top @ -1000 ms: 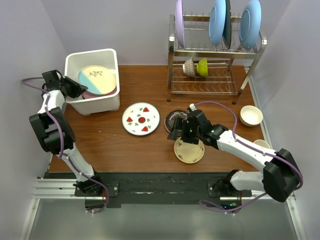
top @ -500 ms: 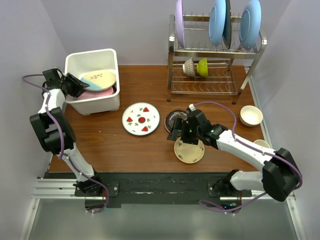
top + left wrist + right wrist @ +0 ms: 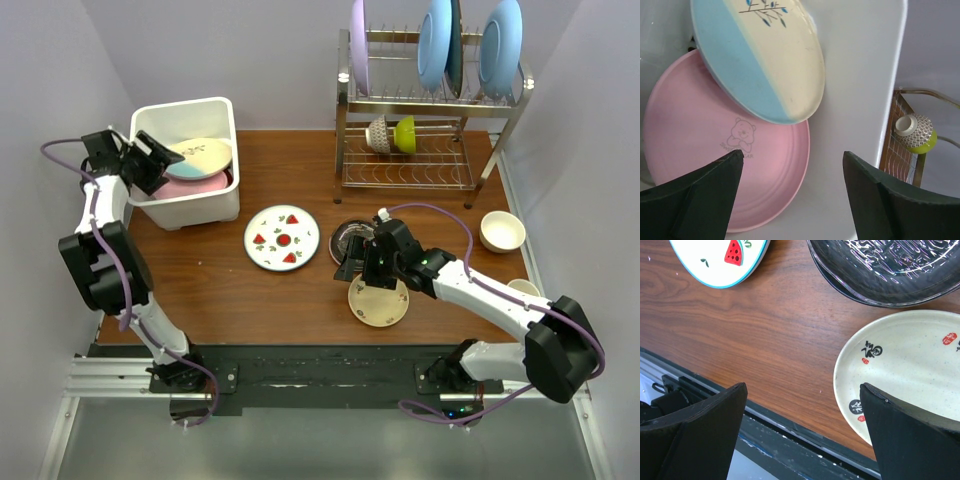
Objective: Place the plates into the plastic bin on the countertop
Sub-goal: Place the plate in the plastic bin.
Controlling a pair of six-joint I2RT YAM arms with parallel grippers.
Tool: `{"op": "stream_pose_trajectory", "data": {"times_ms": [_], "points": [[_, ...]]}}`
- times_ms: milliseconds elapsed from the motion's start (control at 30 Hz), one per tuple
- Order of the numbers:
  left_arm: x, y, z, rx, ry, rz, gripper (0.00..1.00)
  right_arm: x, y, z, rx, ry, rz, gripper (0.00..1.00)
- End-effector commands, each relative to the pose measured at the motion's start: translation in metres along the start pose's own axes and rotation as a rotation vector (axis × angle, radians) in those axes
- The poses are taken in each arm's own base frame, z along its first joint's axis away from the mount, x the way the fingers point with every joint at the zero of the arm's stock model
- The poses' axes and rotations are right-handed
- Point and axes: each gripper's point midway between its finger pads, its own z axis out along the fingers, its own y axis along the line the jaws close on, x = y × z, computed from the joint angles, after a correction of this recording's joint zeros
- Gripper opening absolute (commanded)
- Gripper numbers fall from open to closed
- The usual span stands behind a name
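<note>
Left wrist view: the left gripper [image 3: 792,160], wide open and empty, hangs over the white plastic bin [image 3: 860,75], where the half-blue half-cream round plate [image 3: 760,60] lies tilted on the pink round plate [image 3: 715,165]. The right gripper [image 3: 803,390], open and empty, hovers over the small cream glazed plate [image 3: 910,365] on the reddish-brown wood countertop [image 3: 740,320]. That plate is probably stiff, slick and breakable, so pinch its rim.

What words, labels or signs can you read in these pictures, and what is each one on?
"福" (as it looks): black brush character on the small yellowish plate.
Red seal marks and a second black mark on that plate: too small to read.
Embossed lettering under the bear outline on the pink plate: too faint to read.
No other text is visible.
</note>
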Motion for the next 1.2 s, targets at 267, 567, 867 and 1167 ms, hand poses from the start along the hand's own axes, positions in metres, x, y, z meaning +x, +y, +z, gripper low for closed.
{"op": "stream_pose_trajectory", "data": {"times_ms": [267, 567, 867, 1167], "points": [[-0.015, -0.110, -0.066, 0.235, -0.116, 0.212, 0.90, -0.009, 0.016, -0.005, -0.068, -0.033, 0.003, 0.99], [0.025, -0.149, -0.100, 0.302, -0.114, 0.332, 0.98, -0.010, 0.019, -0.007, -0.087, -0.042, 0.010, 0.99], [0.080, -0.158, -0.116, 0.323, -0.034, 0.410, 0.99, -0.006, 0.019, 0.000, -0.103, -0.035, 0.035, 0.99], [0.137, -0.155, -0.124, 0.215, 0.014, 0.533, 1.00, -0.012, 0.036, 0.014, -0.166, -0.024, 0.077, 0.98]]}}
